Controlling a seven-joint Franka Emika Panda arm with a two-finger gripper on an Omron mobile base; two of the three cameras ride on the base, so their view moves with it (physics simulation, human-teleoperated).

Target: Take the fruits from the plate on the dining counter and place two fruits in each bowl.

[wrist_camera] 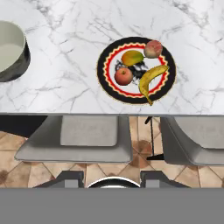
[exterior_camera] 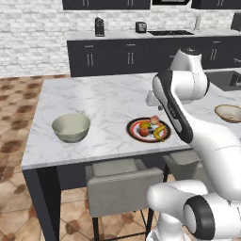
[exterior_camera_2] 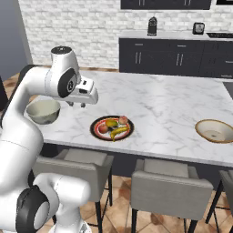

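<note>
Fruits (wrist_camera: 141, 72) on plate (wrist_camera: 108, 83), stools (wrist_camera: 89, 135) below

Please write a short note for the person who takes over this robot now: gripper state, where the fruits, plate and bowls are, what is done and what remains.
Gripper: hangs above the dining counter, up and left of the plate, holding nothing; whether the jaws are open cannot be told.
Plate: near the counter's front edge, with all four fruits on it: banana, apple, mango, peach.
Grey-green bowl: left of the plate, empty.
Tan bowl: right of the plate, empty.
Done: no fruit moved.
Left: put two fruits in each bowl.
</note>
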